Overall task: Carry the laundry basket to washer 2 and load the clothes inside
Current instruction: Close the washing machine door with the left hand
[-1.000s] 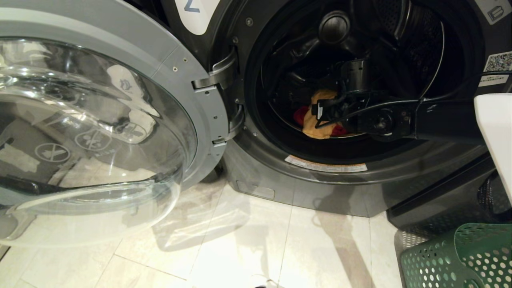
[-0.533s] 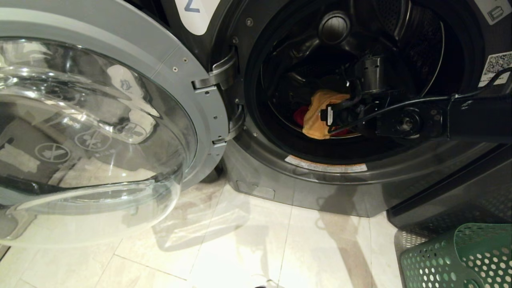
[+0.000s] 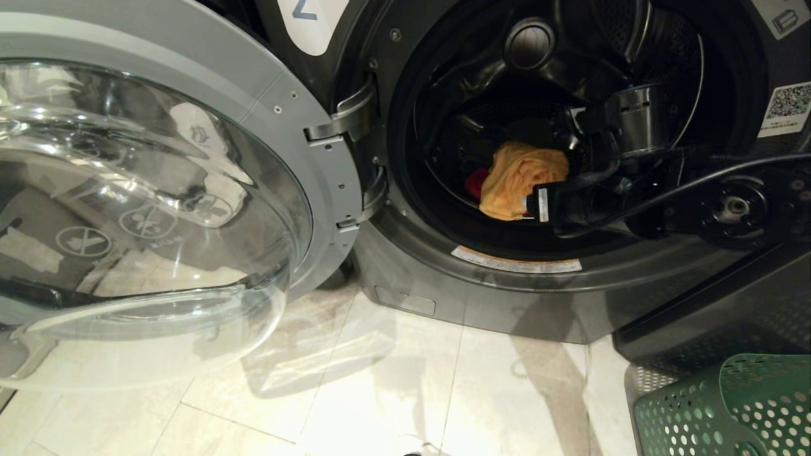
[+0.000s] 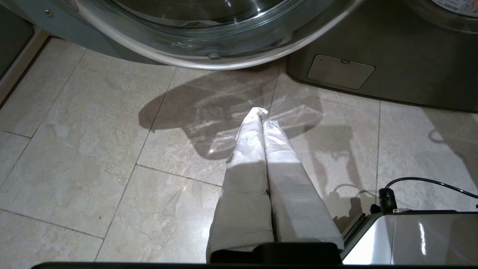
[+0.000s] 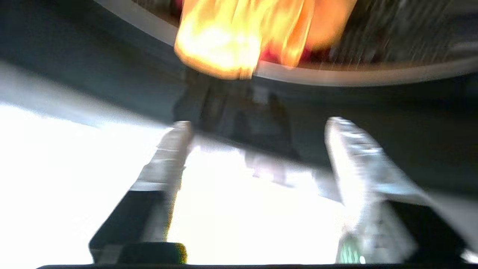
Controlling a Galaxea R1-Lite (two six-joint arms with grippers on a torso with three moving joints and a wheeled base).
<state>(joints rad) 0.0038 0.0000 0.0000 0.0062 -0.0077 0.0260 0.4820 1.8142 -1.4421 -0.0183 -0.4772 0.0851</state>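
Washer 2 [image 3: 570,278] stands with its round glass door [image 3: 158,190] swung wide to the left; part of the numeral shows on its white label [image 3: 310,19]. An orange cloth [image 3: 516,180] lies low in the drum over a red cloth [image 3: 476,182]. My right arm [image 3: 633,202] reaches across the drum mouth from the right. My right gripper [image 5: 259,123] is open and empty, just outside the drum lip, with the orange cloth [image 5: 224,41] beyond its tips. The laundry basket [image 3: 722,411], dark green and perforated, sits on the floor at the lower right. My left gripper [image 4: 262,116] is shut and parked above the tiles.
The open door overhangs the tiled floor [image 3: 380,392] on the left. The washer's lower panel with a small hatch [image 4: 340,71] is ahead of the left gripper. A dark grille-fronted unit [image 3: 728,316] stands behind the basket.
My right arm has drawn back to the right, out of the drum's middle, uncovering more of the orange cloth. The clothes, door and basket have not moved.
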